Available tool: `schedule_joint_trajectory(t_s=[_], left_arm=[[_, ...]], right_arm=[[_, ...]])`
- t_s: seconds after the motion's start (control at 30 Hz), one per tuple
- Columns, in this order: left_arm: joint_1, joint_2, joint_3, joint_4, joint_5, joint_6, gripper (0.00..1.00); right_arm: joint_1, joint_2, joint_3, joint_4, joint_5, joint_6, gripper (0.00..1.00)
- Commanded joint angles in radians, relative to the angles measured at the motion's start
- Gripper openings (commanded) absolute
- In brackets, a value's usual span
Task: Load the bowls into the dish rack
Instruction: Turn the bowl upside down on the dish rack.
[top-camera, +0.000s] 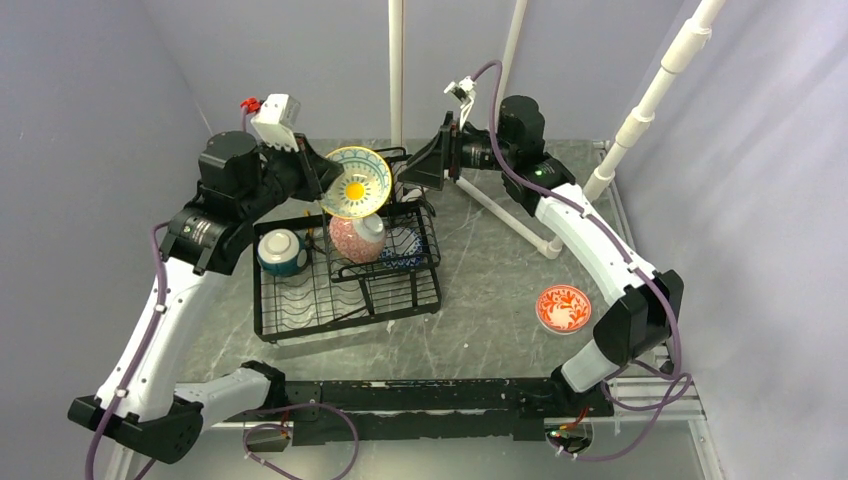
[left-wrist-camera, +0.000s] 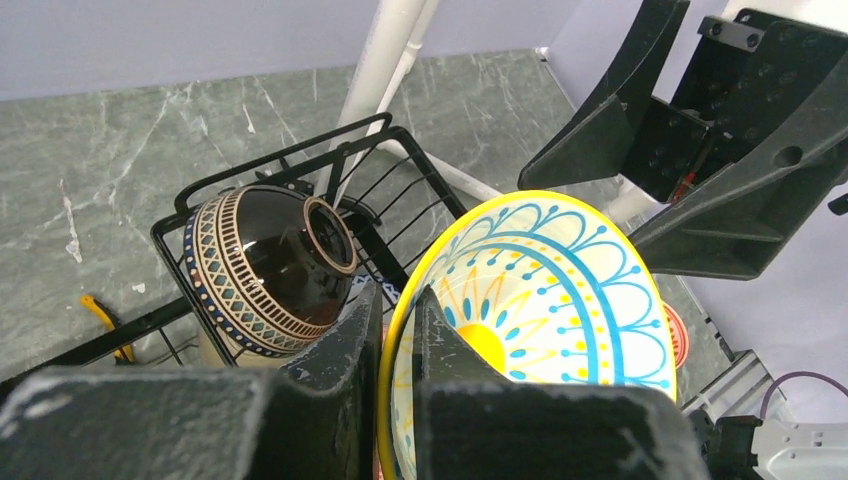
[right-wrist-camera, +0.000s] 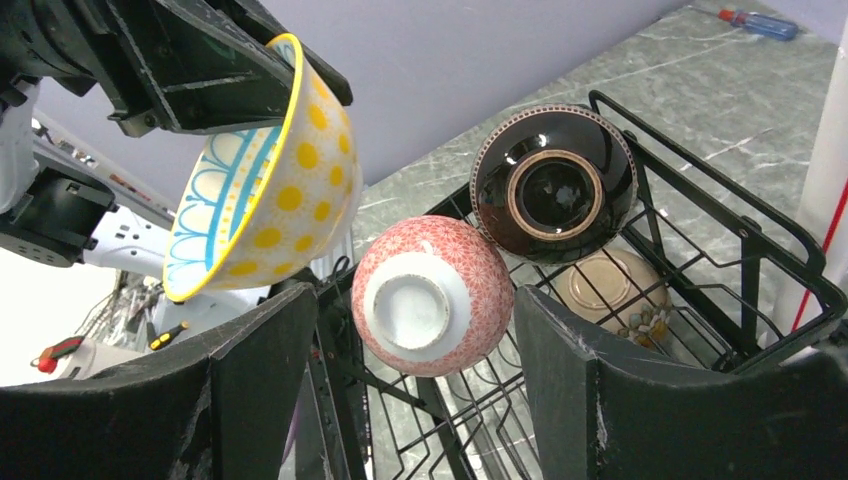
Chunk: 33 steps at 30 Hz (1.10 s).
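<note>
Yellow-dotted ceramic, the held bowl (top-camera: 357, 183) hangs on edge above the far part of the dish rack (top-camera: 345, 320). Its rim is pinched between the closed fingers of the left gripper (left-wrist-camera: 398, 340). Directly below, a pink-red bowl (top-camera: 357, 238) and a dark brown striped bowl (right-wrist-camera: 553, 185) lie tipped over in the rack, with a beige bowl (right-wrist-camera: 610, 290) under the brown one, so free room looks tight. A rim pinch on a tilted bowl is a thin hold: it could swing, slip, or clack against the pink-red bowl going down. The right gripper (top-camera: 418, 168) hangs spread wide and empty just right of the held bowl, near enough to collide. A teal bowl (top-camera: 282, 252) stands at the rack's left and a blue-white bowl (top-camera: 405, 245) at its right. A red patterned bowl (top-camera: 563, 308) lies on the table (top-camera: 490, 290), well apart to the right.
</note>
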<state>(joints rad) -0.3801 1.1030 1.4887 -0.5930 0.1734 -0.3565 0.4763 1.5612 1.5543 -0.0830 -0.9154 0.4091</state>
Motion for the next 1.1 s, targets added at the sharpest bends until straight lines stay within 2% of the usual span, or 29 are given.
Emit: schedule_joint_trajectory(t_s=[0.0, 0.23, 0.47, 0.57, 0.7, 0.77, 0.83, 0.97, 1.07], left_arm=[[0.001, 0.003, -0.031, 0.077, 0.005, -0.013, 0.03], [-0.007, 0.042, -0.035, 0.118, -0.08, 0.018, 0.03], [-0.094, 0.078, -0.022, 0.206, -0.172, 0.055, 0.03], [-0.112, 0.09, -0.026, 0.244, -0.168, 0.06, 0.03], [-0.133, 0.121, -0.01, 0.248, -0.153, 0.071, 0.03], [-0.136, 0.13, -0.003, 0.243, -0.15, 0.07, 0.04], [-0.138, 0.133, 0.0, 0.244, -0.152, 0.066, 0.18], [-0.136, 0.133, 0.01, 0.227, -0.11, 0.034, 0.6], [-0.133, 0.142, 0.034, 0.181, -0.07, -0.018, 0.84]], right_arm=[[0.004, 0.015, 0.0, 0.108, -0.064, 0.059, 0.77], [0.03, -0.024, 0.0, 0.106, 0.017, 0.069, 0.91], [0.094, 0.077, 0.182, -0.278, 0.305, 0.027, 0.89], [0.094, 0.087, 0.176, -0.293, 0.324, 0.042, 0.78], [0.093, 0.08, 0.148, -0.239, 0.277, 0.061, 0.46], [0.091, 0.086, 0.154, -0.245, 0.268, 0.06, 0.25], [0.082, 0.095, 0.167, -0.265, 0.265, 0.041, 0.02], [0.054, 0.084, 0.163, -0.271, 0.279, -0.016, 0.0], [0.026, 0.043, 0.107, -0.192, 0.267, -0.039, 0.0]])
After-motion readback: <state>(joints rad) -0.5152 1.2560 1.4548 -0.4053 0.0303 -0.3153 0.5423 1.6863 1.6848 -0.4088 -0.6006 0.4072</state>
